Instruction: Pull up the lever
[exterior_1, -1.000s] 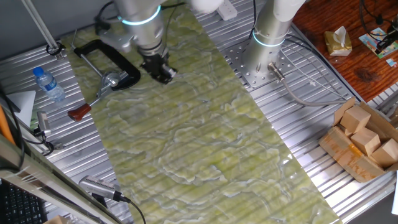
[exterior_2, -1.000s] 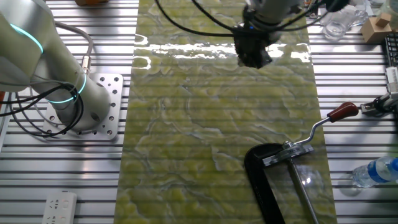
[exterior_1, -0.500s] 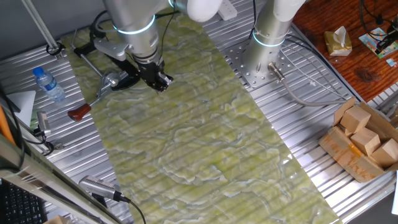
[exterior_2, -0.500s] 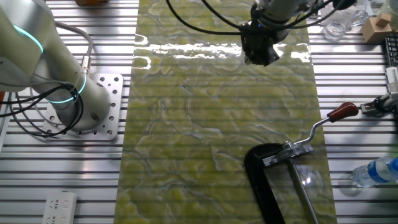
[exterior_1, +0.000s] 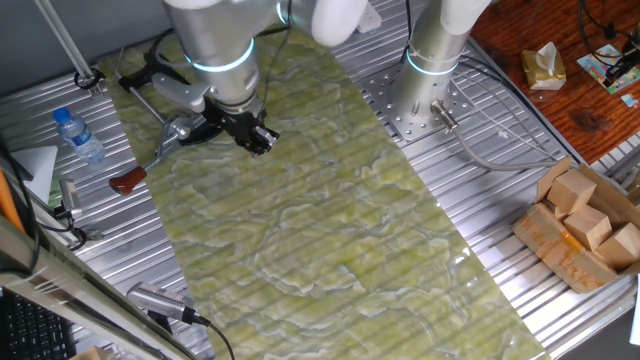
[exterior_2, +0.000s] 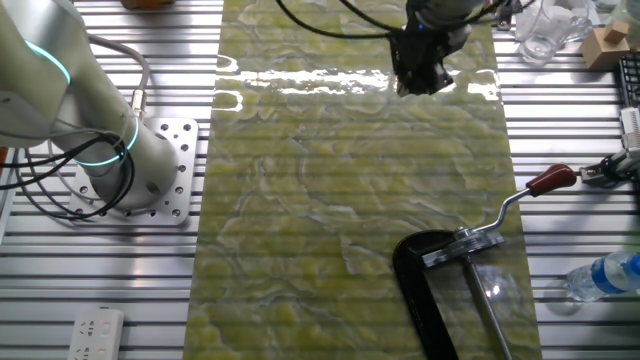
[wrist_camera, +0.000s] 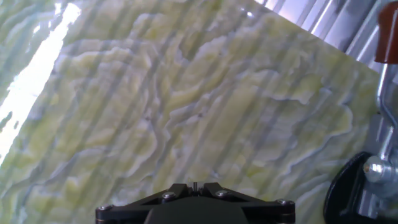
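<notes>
The lever (exterior_1: 150, 163) is a thin silver arm ending in a dark-red knob (exterior_1: 128, 181); it lies low, running out from the screw head of the black C-shaped clamp (exterior_1: 172, 86) and off the edge of the green marbled mat (exterior_1: 320, 220) onto the ribbed metal table (exterior_1: 120, 250). In the other fixed view the lever (exterior_2: 515, 201) rises from the clamp (exterior_2: 425, 290) toward its knob (exterior_2: 551, 181), with nothing touching it. In the hand view the clamp (wrist_camera: 342, 186) sits at the right edge, the lever (wrist_camera: 387, 134) above it.

The gripper (exterior_1: 256, 137) hangs over the mat just beside the clamp's screw end, apart from the lever and holding nothing; its fingers are together. In the other fixed view the gripper (exterior_2: 422, 78) is well apart from the clamp, over the mat's far end.

A plastic water bottle (exterior_1: 76, 134) stands near the clamp on the table. Cardboard and wooden blocks (exterior_1: 585, 225) lie well away from the clamp, past the mat
</notes>
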